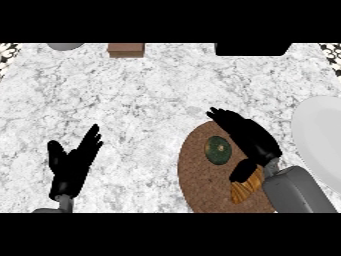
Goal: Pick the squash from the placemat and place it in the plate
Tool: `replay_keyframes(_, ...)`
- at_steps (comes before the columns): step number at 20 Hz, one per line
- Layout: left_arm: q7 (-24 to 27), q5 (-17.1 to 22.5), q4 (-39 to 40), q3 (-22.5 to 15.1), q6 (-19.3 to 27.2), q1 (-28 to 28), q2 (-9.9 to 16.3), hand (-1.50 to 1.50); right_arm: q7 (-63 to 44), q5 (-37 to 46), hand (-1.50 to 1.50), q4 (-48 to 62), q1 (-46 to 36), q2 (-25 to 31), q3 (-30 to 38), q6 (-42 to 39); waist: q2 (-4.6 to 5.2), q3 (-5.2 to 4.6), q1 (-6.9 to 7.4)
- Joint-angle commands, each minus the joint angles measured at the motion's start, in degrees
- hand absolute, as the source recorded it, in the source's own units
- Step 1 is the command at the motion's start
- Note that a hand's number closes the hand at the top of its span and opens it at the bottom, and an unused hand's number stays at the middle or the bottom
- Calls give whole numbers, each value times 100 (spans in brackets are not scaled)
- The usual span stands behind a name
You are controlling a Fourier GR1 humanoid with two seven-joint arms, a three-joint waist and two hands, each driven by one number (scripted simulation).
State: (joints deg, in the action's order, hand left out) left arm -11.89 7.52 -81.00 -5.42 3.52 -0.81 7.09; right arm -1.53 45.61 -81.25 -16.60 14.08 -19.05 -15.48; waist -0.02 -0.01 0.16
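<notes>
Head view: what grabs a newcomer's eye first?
The right hand stretched open over the round brown placemat, fingers just right of the dark green squash lying on it. Next, the white plate at the right edge. The left hand rests open at lower left on the marble counter.

A marbled counter (143,100) bears a cork placemat (202,175) and white plate (328,140).

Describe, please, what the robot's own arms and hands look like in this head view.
Both hands are matte black with slim fingers and a thumb: the left hand and the right hand. The right forearm is a smooth, rounded grey cylinder; only a small grey stub of the left forearm shows at the lower edge. No cables, markings or sleeves are visible.
</notes>
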Motion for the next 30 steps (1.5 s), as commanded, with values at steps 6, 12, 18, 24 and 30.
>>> replay_keyframes(6, -229, -105, -579, 4, -203, -462, 50, 0, 606, 641, -150, 1305, -275, -353, 209, 370, 4, 2, 33)
replay_keyframes(12, 100, -149, 327, 283, -133, 259, -108, 0, 551, 1184, 150, 1616, -528, -605, -257, 162, 12, 0, 16)
replay_keyframes(18, 118, -310, 27, 236, -121, -41, -205, 0, 897, 1627, 150, 1892, -620, -785, 40, 778, 4, 1, 10)
replay_keyframes(24, -95, -303, -328, 161, -135, -344, -136, 0, -1300, 1630, 150, 1693, -387, -1294, 1012, 1160, -14, -4, -37)
replay_keyframes(30, -32, -382, -214, 74, -116, -180, -215, 0, -4057, 1655, 150, 1487, -652, -1402, 1342, 2738, -6, -2, 68)
